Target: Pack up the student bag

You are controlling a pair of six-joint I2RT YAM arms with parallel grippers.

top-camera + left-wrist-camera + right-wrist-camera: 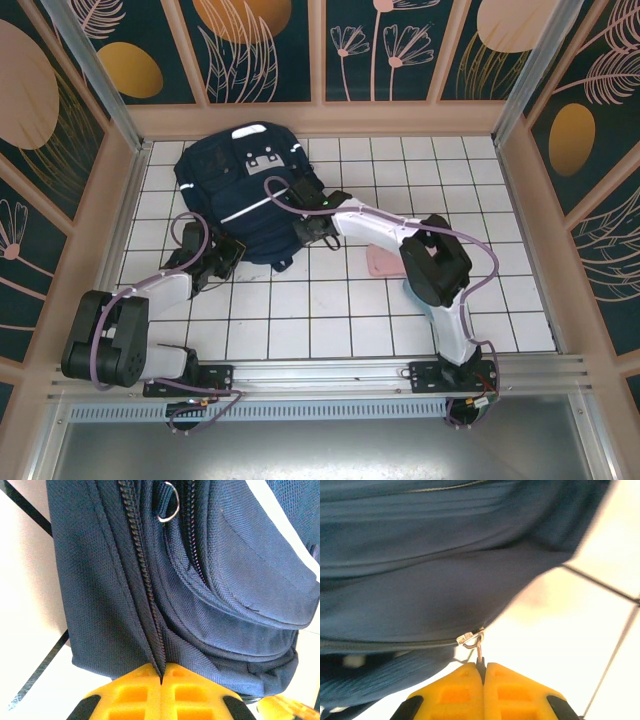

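Student bag (240,190) lies flat on the white tiled table (420,170), over at the far left, with its white stripe slanting across the front. Look at the left gripper (161,674): it is at the bag's near left corner with its yellow fingers (135,695) pressed tight together. From the left wrist view the bag's zipper seam runs straight down into the line where they meet, so a pinch of navy fabric is caught there. Above them a metal ring (169,507) sits on a strap between two zip tracks. Over to the right gripper (481,672): it is in at the bag's near right side, jaws closed as well, nipping the small metal zipper pull (479,652) that hangs from the slider (468,639). The zip line runs off to the left from there. A flat pink thing (383,262) lies on the tiles to the right of the bag, beside the right arm's elbow.
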